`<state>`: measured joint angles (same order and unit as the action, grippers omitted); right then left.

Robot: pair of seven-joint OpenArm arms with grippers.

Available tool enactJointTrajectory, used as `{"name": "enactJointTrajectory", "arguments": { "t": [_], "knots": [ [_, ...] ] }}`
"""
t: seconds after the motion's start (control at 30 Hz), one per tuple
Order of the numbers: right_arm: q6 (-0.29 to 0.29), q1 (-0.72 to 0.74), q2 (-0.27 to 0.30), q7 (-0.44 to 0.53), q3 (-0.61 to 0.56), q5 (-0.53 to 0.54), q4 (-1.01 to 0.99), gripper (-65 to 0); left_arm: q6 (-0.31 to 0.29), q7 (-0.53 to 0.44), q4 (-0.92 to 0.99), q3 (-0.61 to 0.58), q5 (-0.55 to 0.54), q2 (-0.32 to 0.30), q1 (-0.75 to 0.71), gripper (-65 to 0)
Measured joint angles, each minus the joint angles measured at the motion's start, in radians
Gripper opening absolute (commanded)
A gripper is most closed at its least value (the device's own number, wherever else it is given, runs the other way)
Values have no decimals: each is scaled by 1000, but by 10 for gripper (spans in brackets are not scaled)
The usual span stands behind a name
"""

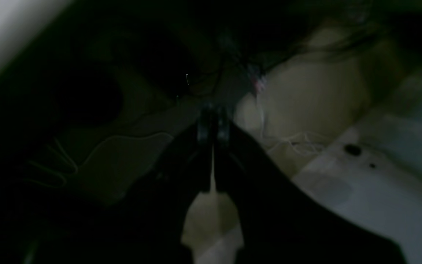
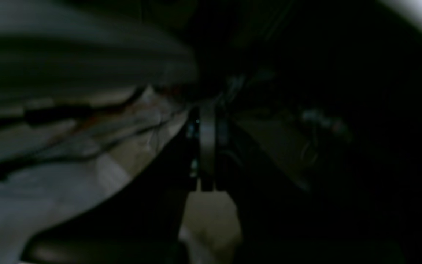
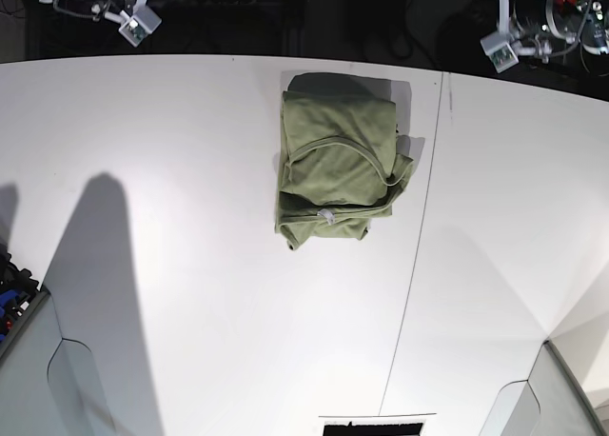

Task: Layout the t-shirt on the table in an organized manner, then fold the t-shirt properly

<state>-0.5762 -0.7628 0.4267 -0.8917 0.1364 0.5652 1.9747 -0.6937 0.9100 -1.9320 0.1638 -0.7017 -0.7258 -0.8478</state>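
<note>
The base view showed the bench from above. At its left edge, toward 9 o'clock, lay only a long arm-shaped shadow; both grippers entered this view at the top edge. The t-shirt lay as a compact folded bundle just left of the dark seam line, toward 12 o'clock of the bench centre, its long axis running 12 to 6 o'clock. A small white tag marked its 6 o'clock end.

In the dim, blurred left wrist view, the left gripper appeared drawn narrow, fingertips close together, with nothing between them. In the right wrist view, the right gripper likewise looked nearly closed and empty; neither view showed the shirt.

Judged from the grippers, neither arm was clearly nearer; the bundle sat roughly midway, so a reach toward 6 o'clock suited either.
</note>
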Motion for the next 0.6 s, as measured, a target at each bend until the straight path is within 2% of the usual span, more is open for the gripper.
{"name": "enactJointTrajectory", "arguments": {
  "t": [0.2, 0.27, 0.43, 0.47, 0.6],
  "knots": [
    [4, 18, 0, 32, -87, -81, -222, -650, 4, -68, 370, -204, 211, 84, 105, -640],
    [18, 48, 0, 34, -137, -103, -327, -650, 55, -76, 516, -298, 265, 125, 165, -640],
    [86, 159, -15, 32, -288, -142, -604, -650, 238, -88, 880, -502, 384, 230, 341, -640],
    [96, 186, -29, 31, -307, -175, -657, -650, 256, -86, 945, -534, 388, 252, 380, -640],
    [106, 283, -87, 0, -336, -256, -829, -650, 260, -105, 1113, -650, 383, 326, 523, -640]
  ]
}}
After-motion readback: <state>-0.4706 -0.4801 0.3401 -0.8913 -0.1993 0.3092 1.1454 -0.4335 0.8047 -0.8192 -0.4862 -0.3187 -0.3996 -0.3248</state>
